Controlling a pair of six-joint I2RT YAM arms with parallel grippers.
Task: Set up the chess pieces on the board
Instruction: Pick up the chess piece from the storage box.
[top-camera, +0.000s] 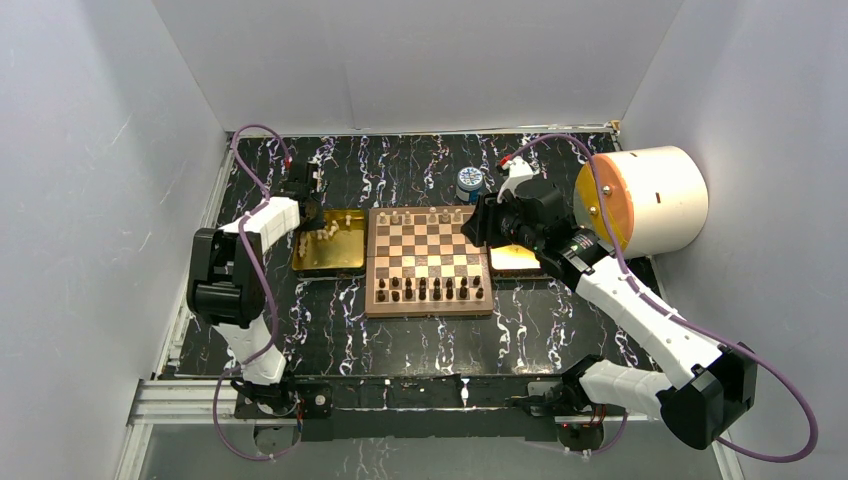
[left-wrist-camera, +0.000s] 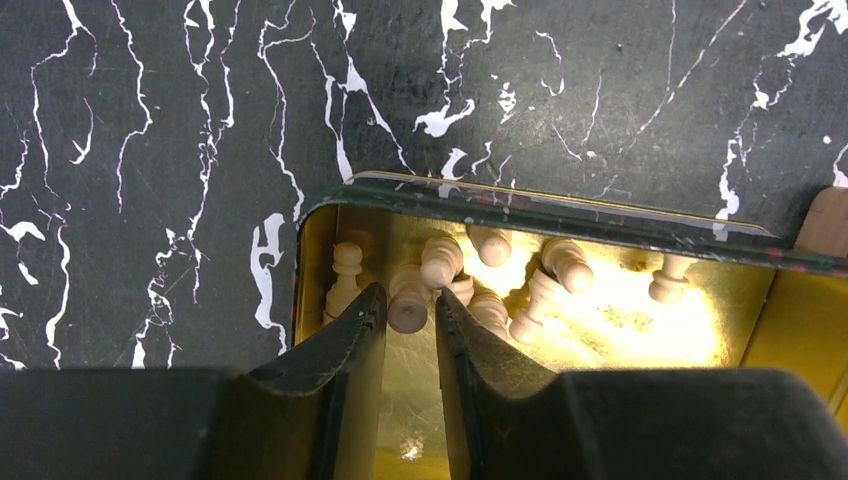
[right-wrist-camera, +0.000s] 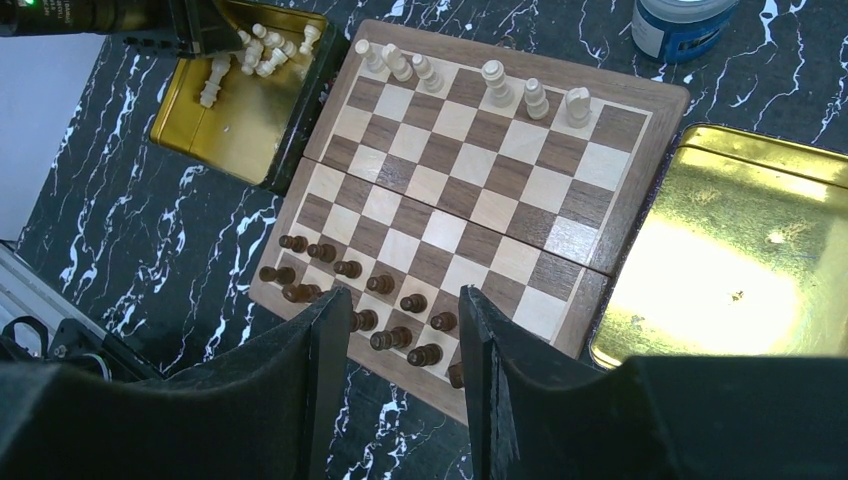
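Note:
The board (top-camera: 428, 262) lies mid-table; it also shows in the right wrist view (right-wrist-camera: 470, 190). Several cream chess pieces (right-wrist-camera: 495, 80) stand on its far row, and dark pieces (right-wrist-camera: 380, 300) fill the near rows. More cream pieces (left-wrist-camera: 565, 262) lie loose in the far corner of the left gold tray (left-wrist-camera: 560, 215). My left gripper (left-wrist-camera: 410, 300) is down in that tray, its jaws narrow around the base of one lying cream piece (left-wrist-camera: 408, 305). My right gripper (right-wrist-camera: 405, 300) is open and empty, high over the board's right side (top-camera: 480, 225).
A second gold tray (right-wrist-camera: 730, 260), with nothing in it, lies right of the board. A blue-and-white jar (top-camera: 468, 183) stands behind the board. A large white cylinder with an orange face (top-camera: 645, 200) sits at the far right. White walls close in the table.

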